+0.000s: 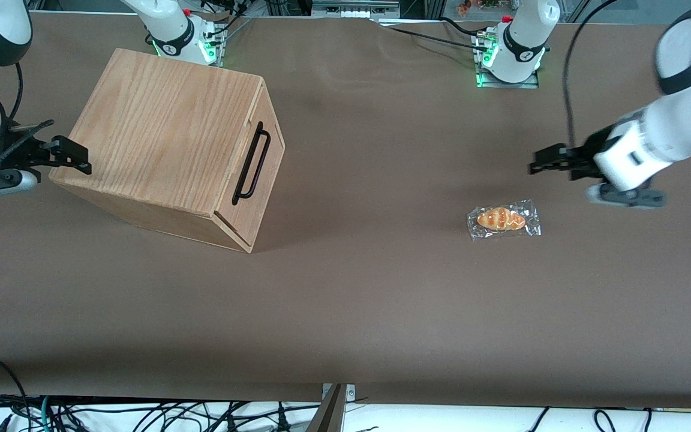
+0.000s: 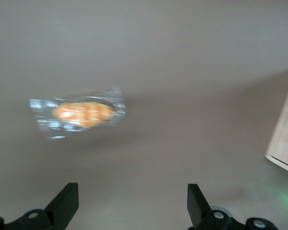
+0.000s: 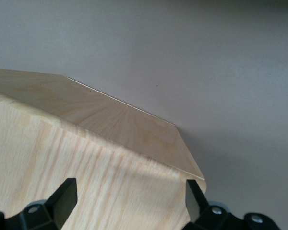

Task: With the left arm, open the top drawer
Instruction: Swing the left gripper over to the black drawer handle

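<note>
- Bright, even overhead light covers the brown worktop (image 1: 345, 300) in the front view, which is sharp with no glare.
- The wooden box (image 1: 165, 138) throws a soft shadow onto the worktop below its drawer face.
- Green lamp glow marks the arm bases (image 1: 504, 66) along the frame's upper edge.
- The left wrist view is motion-blurred, so the wrapped roll (image 2: 79, 113) smears and its film glints. The pincer (image 2: 132, 187), spread wide over the working arm's end of the worktop, looks crisp.
- The right wrist view is soft, its wood washed pale.

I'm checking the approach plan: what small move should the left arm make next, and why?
Probably travel toward the black handle of the top drawer: the drawer looks shut, and the open gripper hangs above the table near the wrapped bun, well apart from it.
</note>
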`<state>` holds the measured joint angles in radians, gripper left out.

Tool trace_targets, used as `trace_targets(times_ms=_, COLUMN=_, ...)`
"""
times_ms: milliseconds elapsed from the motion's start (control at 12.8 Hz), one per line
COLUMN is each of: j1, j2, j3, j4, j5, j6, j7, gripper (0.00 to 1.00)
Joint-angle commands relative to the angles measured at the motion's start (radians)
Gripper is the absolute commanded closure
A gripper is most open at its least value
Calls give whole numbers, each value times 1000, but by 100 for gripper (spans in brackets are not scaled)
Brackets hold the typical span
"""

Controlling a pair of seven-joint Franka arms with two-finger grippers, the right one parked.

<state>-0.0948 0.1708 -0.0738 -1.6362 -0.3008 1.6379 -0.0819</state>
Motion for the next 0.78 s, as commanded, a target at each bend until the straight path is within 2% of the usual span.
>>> trace_targets(times_ms=0, j1=-133, j2=114, j3=5, j4=129, j5=-72, j6=-6, j7=-102, gripper=0)
trace_targets(times_ms=392, j1=-422, j2=211, j3=5, j4=168, j5=-89, j6=281, j7=-458, gripper=0)
trace_targets(times_ms=471, j1=-465, j2=229, j3=5, j4=170, j5=-107, j6=333, j7=-499, gripper=0)
trace_targets(times_ms=627, j1=-550, j2=277, j3=5, j4=171, j5=-204, j6=431, j7=-518, gripper=0)
trace_targets(times_ms=706, j1=-600, j2=300, j3=5, j4=173, j5=-210, j6=477, j7=-527, gripper=0)
